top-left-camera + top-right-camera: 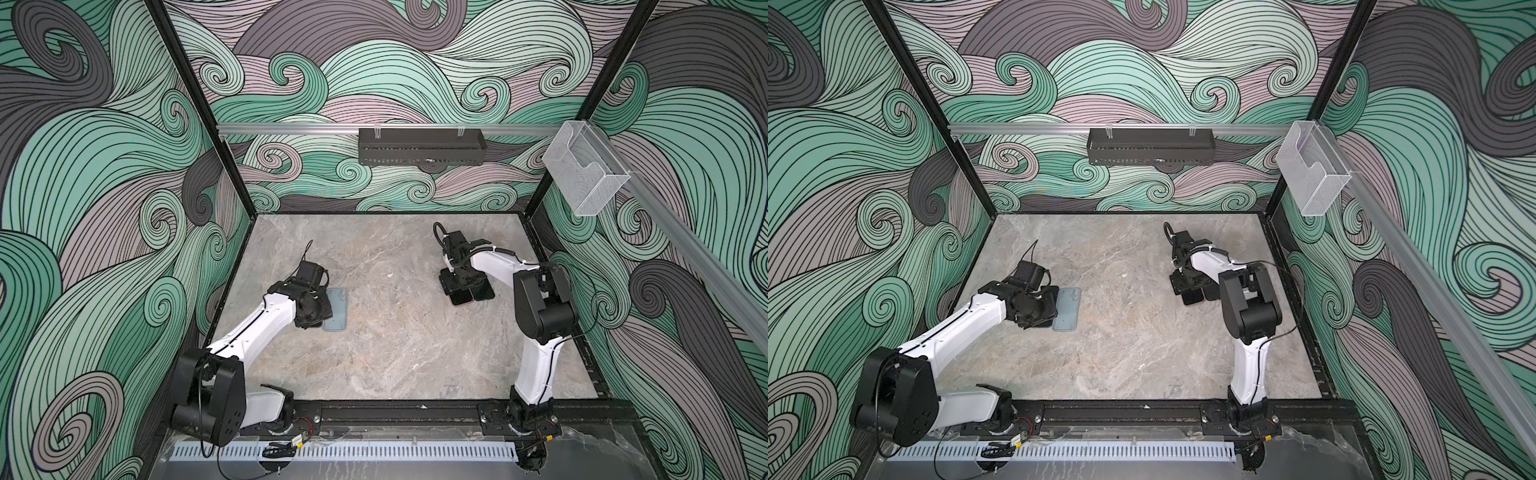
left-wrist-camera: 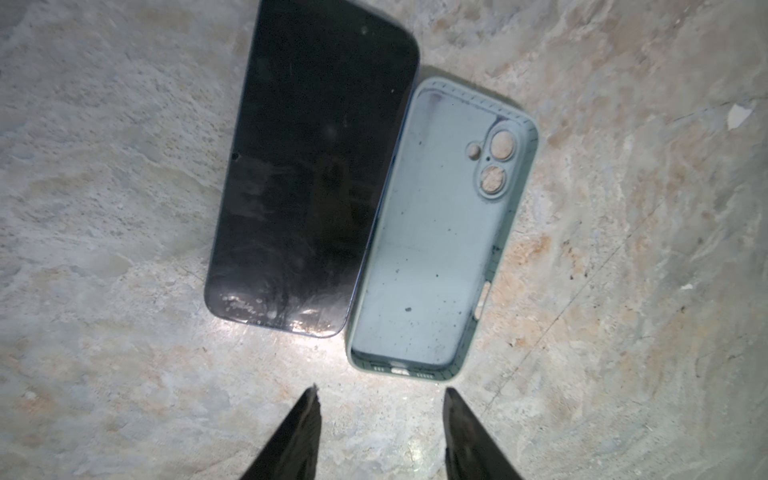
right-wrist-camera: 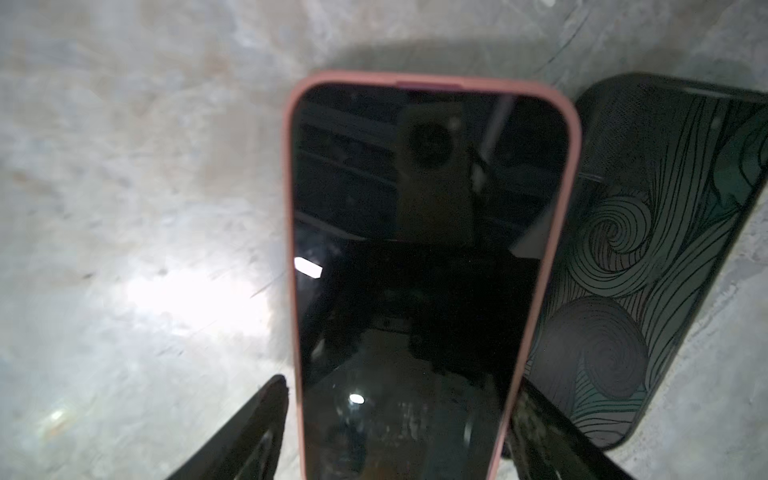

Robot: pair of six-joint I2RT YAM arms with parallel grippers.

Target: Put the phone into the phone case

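Left gripper (image 2: 381, 390) spread, empty; wrist view shows phone (image 2: 311, 178) beside case (image 2: 436, 232), mostly hidden from above.

The table (image 2: 124, 124) looks like stone, marbled grey and beige, mostly matt with a faint shine under the light. The phone (image 2: 316, 178) has a glossy black glass front with smears. The case (image 2: 432, 249) is pale, matt, soft-looking plastic with dark specks. The pink case (image 3: 353, 77) is matt around a mirror-like screen (image 3: 415, 291). The rail (image 1: 291, 126) is brushed metal, the box (image 1: 582, 170) silvery-white wire mesh.
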